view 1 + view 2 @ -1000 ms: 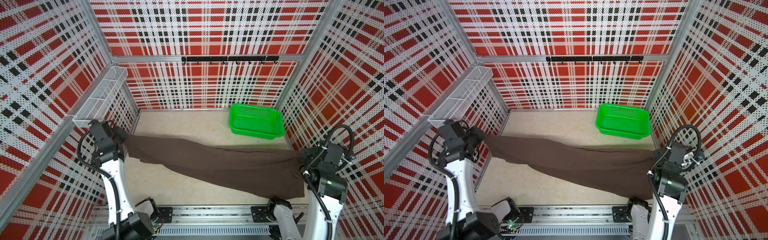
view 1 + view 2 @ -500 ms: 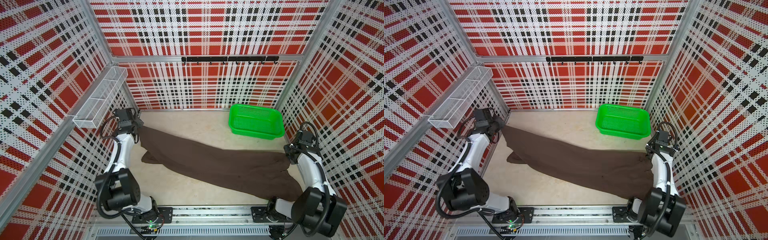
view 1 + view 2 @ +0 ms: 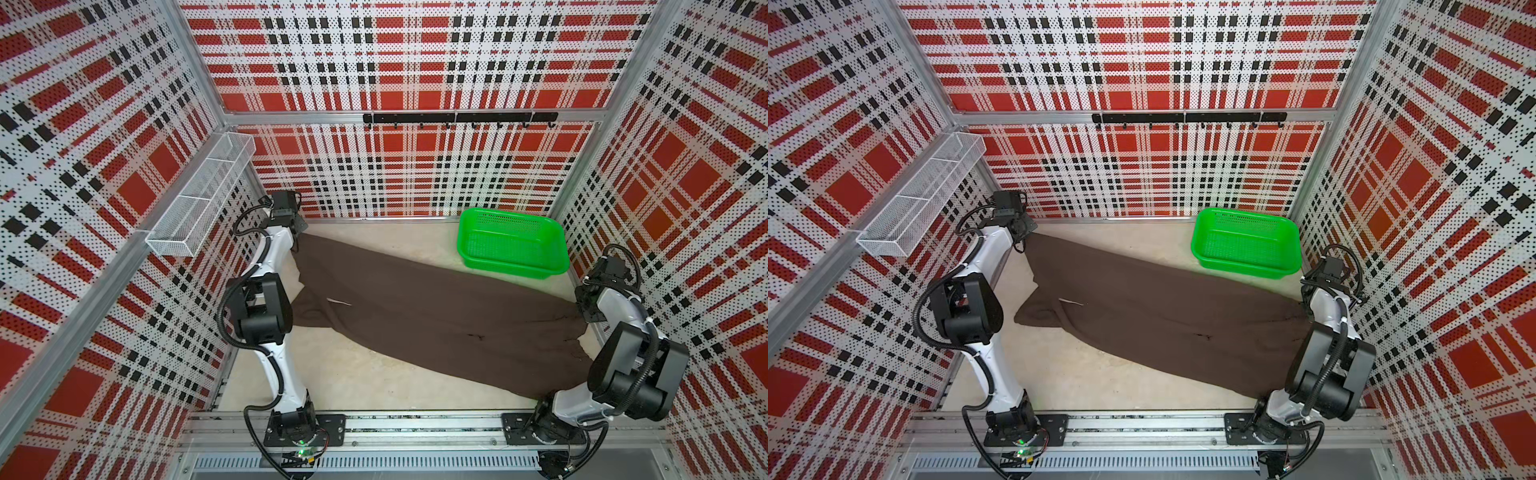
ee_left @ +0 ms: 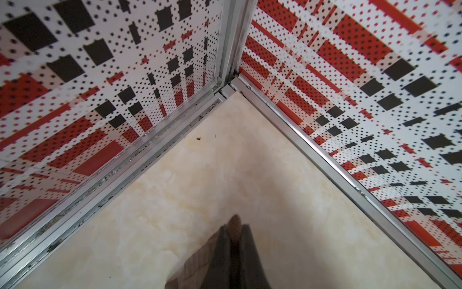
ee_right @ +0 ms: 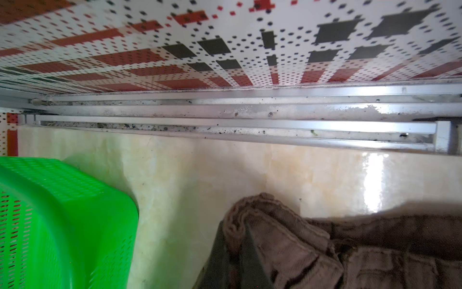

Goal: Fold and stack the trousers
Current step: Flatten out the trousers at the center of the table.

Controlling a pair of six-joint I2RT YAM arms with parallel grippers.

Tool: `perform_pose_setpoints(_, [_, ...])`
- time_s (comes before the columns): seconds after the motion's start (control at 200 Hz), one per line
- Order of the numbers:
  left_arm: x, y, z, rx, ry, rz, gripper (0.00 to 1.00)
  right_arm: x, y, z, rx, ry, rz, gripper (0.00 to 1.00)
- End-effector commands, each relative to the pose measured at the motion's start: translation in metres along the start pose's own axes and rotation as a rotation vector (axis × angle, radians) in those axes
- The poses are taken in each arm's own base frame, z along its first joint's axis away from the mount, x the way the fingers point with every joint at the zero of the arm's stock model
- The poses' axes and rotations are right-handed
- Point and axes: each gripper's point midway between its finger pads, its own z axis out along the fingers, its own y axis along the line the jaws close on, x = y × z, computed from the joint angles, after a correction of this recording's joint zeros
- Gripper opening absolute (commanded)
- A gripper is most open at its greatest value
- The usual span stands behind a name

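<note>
Right tool on trousers, green basket near

There is one pair of dark brown trousers. There is one green basket. There are two robot arms, the left arm and the right arm. Each arm has one gripper, so that makes two: the left gripper and the right gripper. There is one table. Three checked walls stand around it. On the side wall hangs one white wire shelf, and it has three parts in a row. On the back wall there is one black bar with little hooks. The hooks are too small to count for sure.
</note>
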Motion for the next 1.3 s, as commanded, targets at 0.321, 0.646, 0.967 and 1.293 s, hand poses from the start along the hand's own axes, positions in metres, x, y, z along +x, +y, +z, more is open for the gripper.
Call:
perform_pose_setpoints(0.321, [0.009, -0.026, 0.065, -0.096, 0.025, 0.094, 0.00, -0.014, 0.011, 0.027, 0.039, -0.039, 0.066, 0.02])
perform_pose_setpoints(0.646, [0.009, -0.028, 0.087, -0.098, 0.010, 0.088, 0.00, -0.004, 0.047, 0.039, 0.008, -0.012, 0.052, 0.04])
perform_pose_setpoints(0.967, [-0.003, -0.027, 0.095, -0.081, -0.016, 0.057, 0.00, 0.006, 0.085, 0.045, -0.016, -0.015, 0.052, 0.07])
perform_pose_setpoints(1.293, [-0.013, -0.023, 0.100, -0.059, -0.035, 0.027, 0.00, 0.004, 0.143, 0.051, -0.058, -0.048, 0.053, 0.07])
